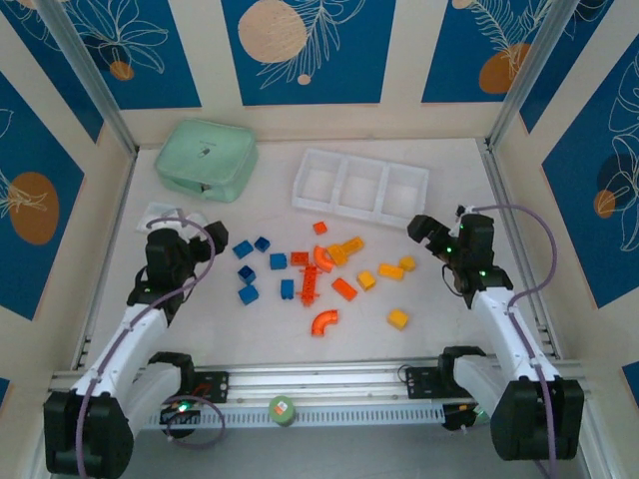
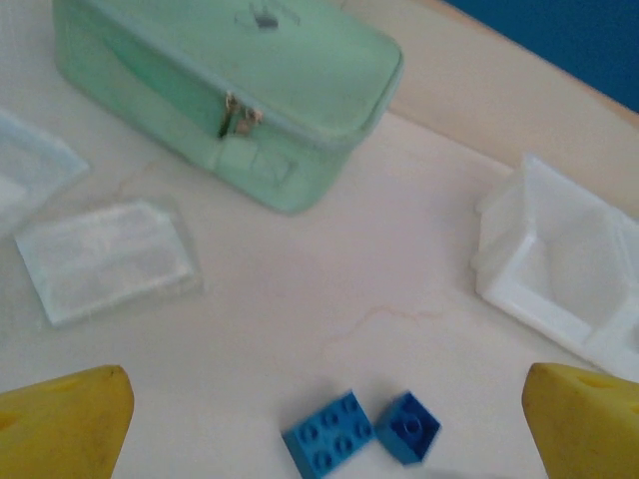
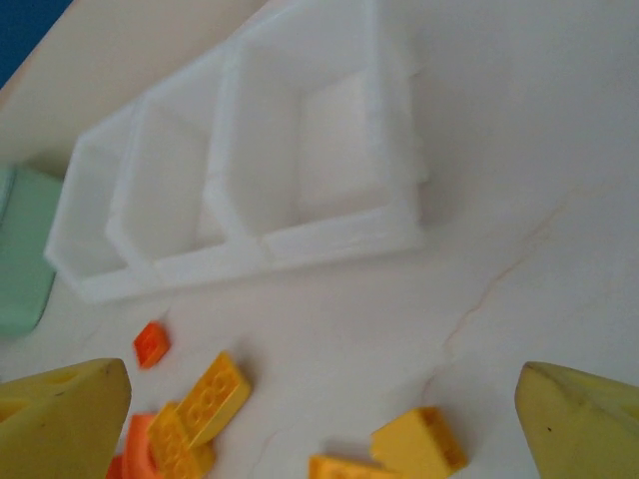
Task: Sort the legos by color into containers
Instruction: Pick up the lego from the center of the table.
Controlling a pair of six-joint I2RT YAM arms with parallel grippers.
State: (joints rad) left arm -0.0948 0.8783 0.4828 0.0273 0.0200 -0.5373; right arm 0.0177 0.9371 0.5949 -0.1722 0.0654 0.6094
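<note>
Nothing is sorted yet. The three compartments of the white tray point(image 3: 250, 254) stand bare, straight ahead of the right pincer point(image 3: 321, 399), and the legos point(image 1: 310, 274) lie loose on the surface point(image 3: 519, 200) between the two arms. The right pincer hangs with its jaws spread wide and nothing in them. A yellow brick point(image 3: 419, 449) lies just under it, nearer one finger than the other, and looks the likely first pick. To take it well, I would centre the jaws over that one brick, turn the wrist so the pads meet two flat sides, and come straight down, because a second yellow piece sits close beside it and could be dragged along. The left pincer point(image 2: 326, 384), equally wide and empty, has two blue bricks point(image 2: 329, 434) just beneath it, almost touching each other, so it should close on one alone. The mint green box point(image 2: 230, 80) ahead of it is no target.
</note>
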